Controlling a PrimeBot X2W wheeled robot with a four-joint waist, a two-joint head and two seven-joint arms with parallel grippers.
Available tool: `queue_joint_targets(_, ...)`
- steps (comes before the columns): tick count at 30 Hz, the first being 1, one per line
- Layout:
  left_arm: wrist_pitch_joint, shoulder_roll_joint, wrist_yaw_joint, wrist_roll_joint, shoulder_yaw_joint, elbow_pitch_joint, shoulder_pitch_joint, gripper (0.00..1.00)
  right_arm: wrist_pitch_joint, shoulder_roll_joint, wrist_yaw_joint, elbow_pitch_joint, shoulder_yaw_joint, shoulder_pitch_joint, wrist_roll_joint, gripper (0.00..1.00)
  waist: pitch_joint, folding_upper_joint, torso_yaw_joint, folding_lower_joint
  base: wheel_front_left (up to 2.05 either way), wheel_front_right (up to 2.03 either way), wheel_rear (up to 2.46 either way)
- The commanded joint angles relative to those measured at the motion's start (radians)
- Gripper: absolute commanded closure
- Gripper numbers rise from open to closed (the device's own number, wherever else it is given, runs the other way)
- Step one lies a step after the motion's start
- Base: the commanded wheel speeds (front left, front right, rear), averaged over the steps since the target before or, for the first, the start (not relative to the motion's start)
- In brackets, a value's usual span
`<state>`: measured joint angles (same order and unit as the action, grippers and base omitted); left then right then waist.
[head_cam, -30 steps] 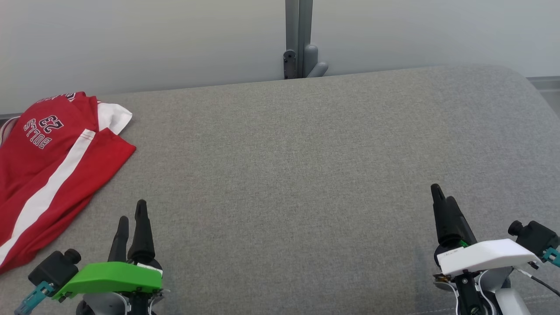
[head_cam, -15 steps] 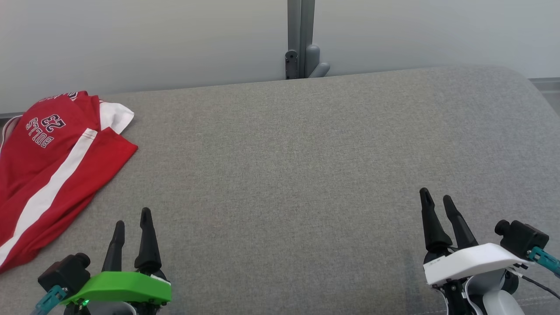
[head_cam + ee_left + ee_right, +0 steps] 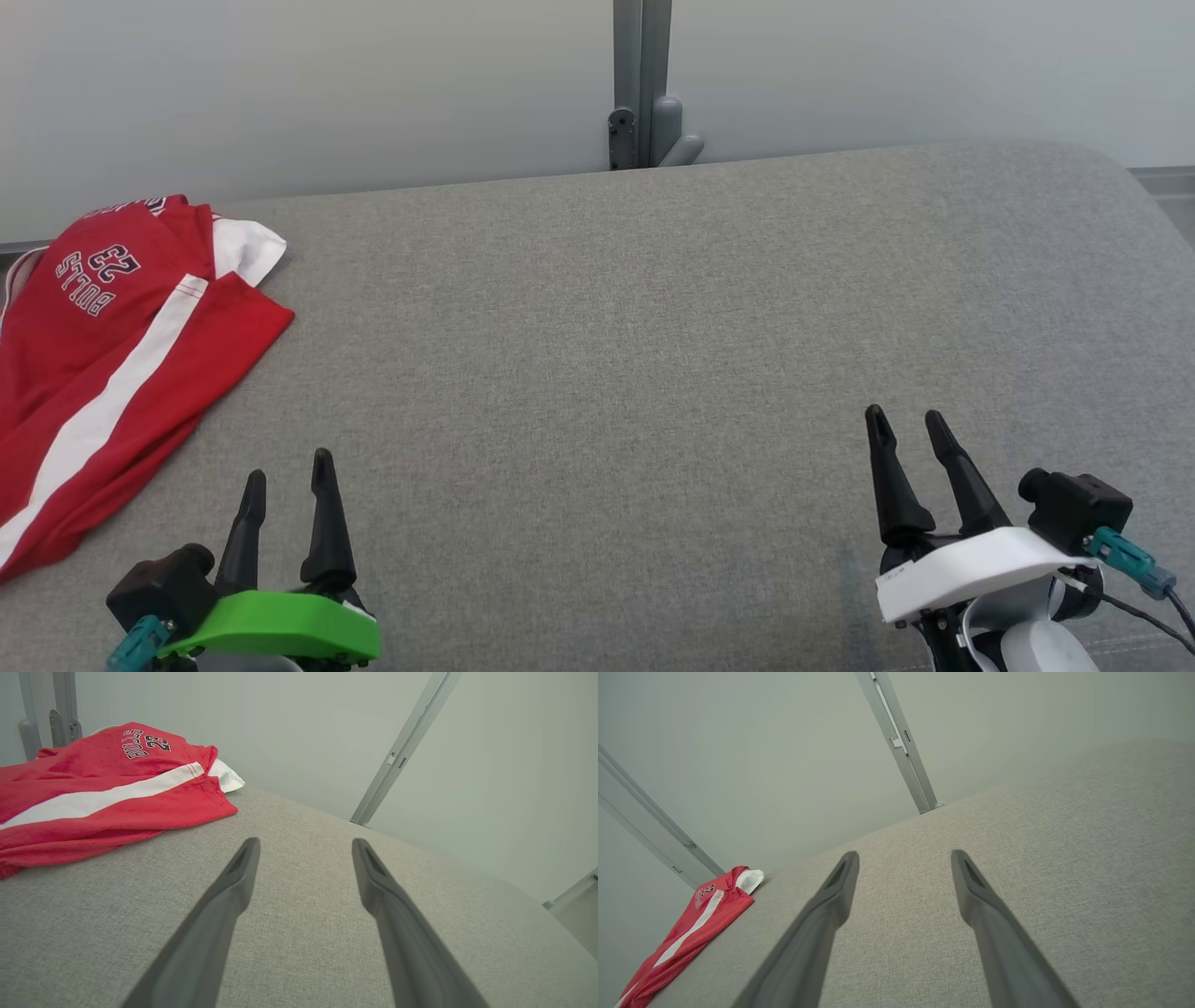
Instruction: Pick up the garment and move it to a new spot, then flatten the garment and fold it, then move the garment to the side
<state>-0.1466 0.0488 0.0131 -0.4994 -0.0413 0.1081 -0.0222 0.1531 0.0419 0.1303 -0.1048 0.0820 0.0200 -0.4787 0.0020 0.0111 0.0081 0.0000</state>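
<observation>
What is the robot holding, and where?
Nothing is held. The left tool and right tool are open and empty; the red garment lies apart.

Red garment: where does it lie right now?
Head view: the red garment lies at the far left of the gray cushion, ahead-left of the left tool.

Soft, even light fills every view, bright without glare, and no single source can be picked out. The grey fabric surface (image 3: 597, 373) carries almost no shadow in the head view, only a faint dark smudge by the base of the right gripper (image 3: 904, 415). That view is sharp: the weave shows, and the lettering on the red garment (image 3: 112, 355) reads cleanly. The pale wall (image 3: 280, 93) looks flat and slightly washed out. Both wrist views have a greenish cast (wide-angle lenses, plainly), bulge the surface into a dome and tilt the wall posts (image 3: 402, 751). Their near fingers (image 3: 224, 914) blur toward the bottom edge.
</observation>
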Motion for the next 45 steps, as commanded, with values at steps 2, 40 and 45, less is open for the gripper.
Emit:
queue_joint_targets(2,-0.013,0.009,-0.004,0.041,-0.001,-0.015,-0.007,0.00,0.015,0.006,0.000,0.015,0.008,-0.003,0.046,0.00,-0.001,-0.0066,0.000,0.0000,0.00,0.00,0.00)
queue_joint_targets(40,-0.097,0.003,0.021,0.285,-0.007,-0.015,-0.070,0.00,0.091,0.010,0.001,0.036,0.057,-0.033,0.370,0.00,-0.020,-0.0099,0.006,0.0000,0.00,0.00,0.00)
queue_joint_targets(45,-0.106,0.003,0.020,0.311,-0.011,-0.017,-0.073,0.00,0.100,0.010,0.001,0.040,0.062,-0.034,0.405,0.00,-0.021,-0.0104,0.006,0.0000,0.00,0.00,0.00)
